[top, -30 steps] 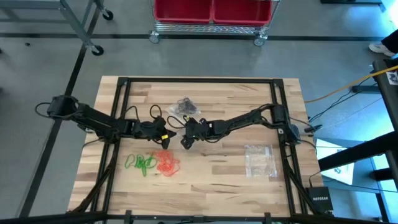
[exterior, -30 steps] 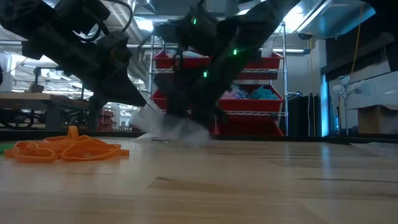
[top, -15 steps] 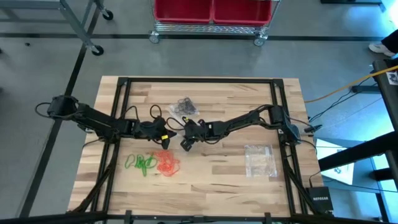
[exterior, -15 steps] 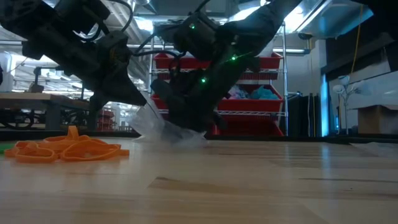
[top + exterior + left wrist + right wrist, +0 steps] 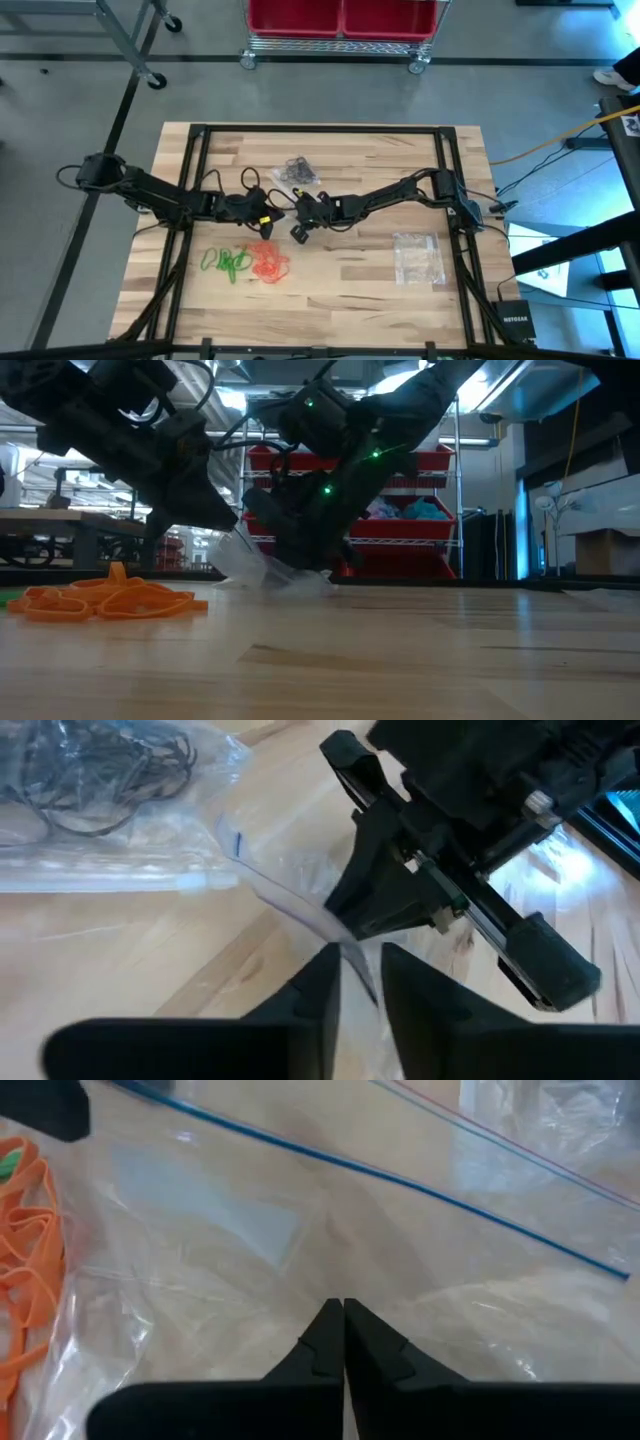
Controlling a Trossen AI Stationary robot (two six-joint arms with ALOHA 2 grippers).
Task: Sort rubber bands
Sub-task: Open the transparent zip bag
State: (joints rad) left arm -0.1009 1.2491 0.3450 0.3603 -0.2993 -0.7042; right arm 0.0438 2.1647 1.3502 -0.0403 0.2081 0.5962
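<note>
A clear plastic bag [image 5: 285,895] lies at the table's middle between both grippers, one edge raised. My right gripper [image 5: 345,925] is shut on that edge. My left gripper [image 5: 358,982] stands just beside it, fingers slightly apart with the same film edge between them; I cannot tell whether they touch it. Orange rubber bands [image 5: 268,260] and green rubber bands [image 5: 227,262] lie in two loose heaps nearer the front edge. Black rubber bands sit inside another clear bag [image 5: 297,172] farther back. My right gripper pinches the clear bag's raised edge [image 5: 332,923] between its two fingers, right at my left gripper's fingertips. The fingers slant down from the table's right. The pinched film stands off the table, and the rest of the bag [image 5: 200,1220] lies on the wood.
A pile of further clear bags [image 5: 418,258] lies to the right, toward the front. The black frame rails [image 5: 445,160] run along both table sides. Bare wood lies in front of the grippers and along the near edge [image 5: 400,660].
My right gripper has shut on the clear bag's edge beside my left gripper and has rolled a little. The film between the two grippers now stands up as a slanting sheet. Both arms have otherwise kept their places.
</note>
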